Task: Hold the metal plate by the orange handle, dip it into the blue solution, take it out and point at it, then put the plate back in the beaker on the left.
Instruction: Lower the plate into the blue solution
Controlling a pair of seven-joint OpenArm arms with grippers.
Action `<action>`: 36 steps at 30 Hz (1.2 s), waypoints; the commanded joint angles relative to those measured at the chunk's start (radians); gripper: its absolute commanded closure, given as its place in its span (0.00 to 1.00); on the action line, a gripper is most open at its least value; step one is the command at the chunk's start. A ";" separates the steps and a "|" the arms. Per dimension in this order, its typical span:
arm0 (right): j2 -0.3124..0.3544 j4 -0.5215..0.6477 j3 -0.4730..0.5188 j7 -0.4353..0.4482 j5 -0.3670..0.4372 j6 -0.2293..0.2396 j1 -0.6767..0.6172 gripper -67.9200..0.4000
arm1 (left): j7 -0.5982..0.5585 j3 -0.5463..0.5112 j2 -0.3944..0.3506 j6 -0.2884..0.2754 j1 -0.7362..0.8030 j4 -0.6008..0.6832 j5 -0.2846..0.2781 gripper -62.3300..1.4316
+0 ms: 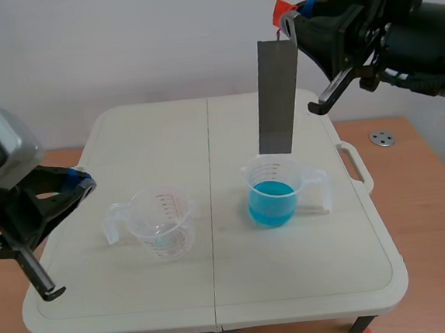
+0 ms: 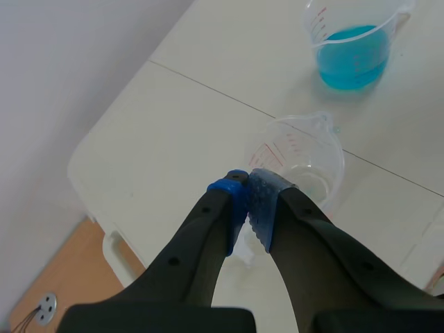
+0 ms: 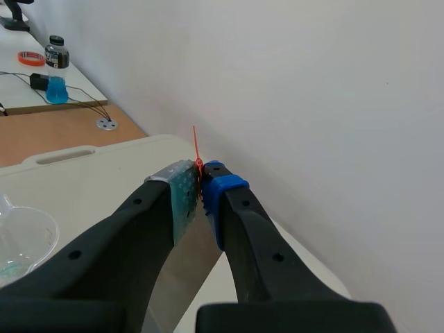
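Clamping the orange handle (image 1: 281,9) in the right hand (image 1: 290,26); showing the whole flat grey metal plate (image 1: 277,99) only in scene view.

We find the left gripper (image 1: 84,182) low over the table's (image 1: 311,283) left side, about midway between front and back, fingers (image 2: 208,229) pressed together on nothing. The right gripper (image 1: 288,22) stands raised above the table's far right edge, clamped on the orange handle (image 1: 281,9).
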 commanded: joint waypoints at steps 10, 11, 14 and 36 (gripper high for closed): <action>-0.003 -0.071 -0.028 0.084 -0.049 0.005 0.018 0.98 | -0.042 -0.195 0.014 0.024 0.354 0.100 -0.170 0.94; -0.005 -0.079 -0.028 0.092 -0.053 0.005 0.018 0.98 | -0.053 -0.204 0.014 0.040 0.382 0.100 -0.183 0.94; -0.019 -0.114 -0.028 0.106 -0.089 0.005 0.027 0.98 | -0.087 -0.222 0.014 0.068 0.451 0.099 -0.204 0.94; -0.114 -0.434 -0.033 0.273 -0.353 0.005 0.087 0.98 | -0.107 -0.230 0.047 0.144 0.613 0.097 -0.248 0.94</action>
